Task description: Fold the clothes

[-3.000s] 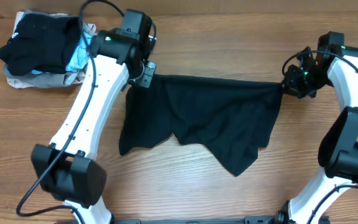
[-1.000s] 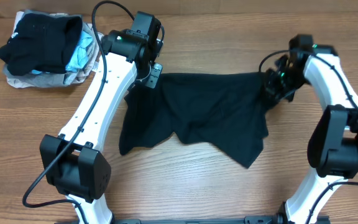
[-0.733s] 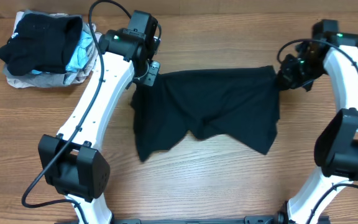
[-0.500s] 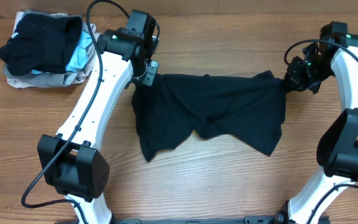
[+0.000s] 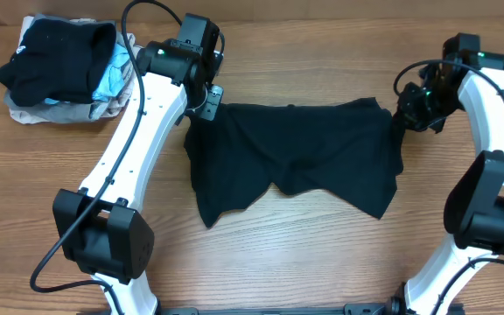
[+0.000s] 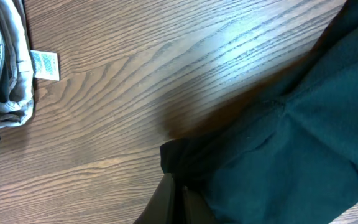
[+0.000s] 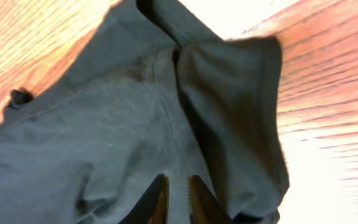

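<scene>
Lying spread but unfolded, the black shirt (image 5: 296,153) is pinched by the left gripper (image 5: 208,108); whether the right gripper (image 5: 403,118) grips is unclear; other garments (image 5: 59,63) sit folded.

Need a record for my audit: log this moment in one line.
black shirt: spread on table, unfolded | left claw: shut on its corner | right claw: tips apart over opposite corner | folded pile: far left

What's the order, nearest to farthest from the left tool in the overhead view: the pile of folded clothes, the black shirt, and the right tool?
1. The black shirt, its corner at the left tool.
2. The pile of folded clothes, at the table's far left corner.
3. The right tool, past the shirt's other end, on the right.
</scene>
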`<state>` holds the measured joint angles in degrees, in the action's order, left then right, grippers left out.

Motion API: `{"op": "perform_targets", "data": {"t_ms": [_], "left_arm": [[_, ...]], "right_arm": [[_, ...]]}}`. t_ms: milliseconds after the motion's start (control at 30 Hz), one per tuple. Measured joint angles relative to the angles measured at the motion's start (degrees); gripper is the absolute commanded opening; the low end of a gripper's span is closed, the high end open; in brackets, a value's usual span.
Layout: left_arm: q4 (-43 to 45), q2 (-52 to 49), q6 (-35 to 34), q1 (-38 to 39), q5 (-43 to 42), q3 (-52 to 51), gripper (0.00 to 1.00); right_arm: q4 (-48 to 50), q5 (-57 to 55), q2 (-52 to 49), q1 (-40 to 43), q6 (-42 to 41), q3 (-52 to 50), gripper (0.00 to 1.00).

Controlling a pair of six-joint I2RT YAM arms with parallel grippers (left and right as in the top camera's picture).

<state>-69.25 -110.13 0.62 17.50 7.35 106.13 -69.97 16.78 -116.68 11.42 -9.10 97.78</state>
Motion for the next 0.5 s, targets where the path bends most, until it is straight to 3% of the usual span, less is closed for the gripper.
{"op": "perform_targets", "data": {"t_ms": [233,400,433,500], "left_arm": [[0.02,0.0,0.0,0.0,0.0,0.0,0.04],[0.02,0.0,0.0,0.0,0.0,0.0,0.04],[0.02,0.0,0.0,0.0,0.0,0.0,0.04],[0.02,0.0,0.0,0.0,0.0,0.0,0.04]], "right_arm": [[8.85,-0.5,0.0,-0.61,1.22,-6.49,0.3],[9.97,-0.52,0.0,-0.59,1.4,-7.5,0.29],[10.01,-0.5,0.0,-0.61,1.44,-7.5,0.28],[10.03,-0.52,0.0,-0.61,1.49,-7.5,0.13]]}}
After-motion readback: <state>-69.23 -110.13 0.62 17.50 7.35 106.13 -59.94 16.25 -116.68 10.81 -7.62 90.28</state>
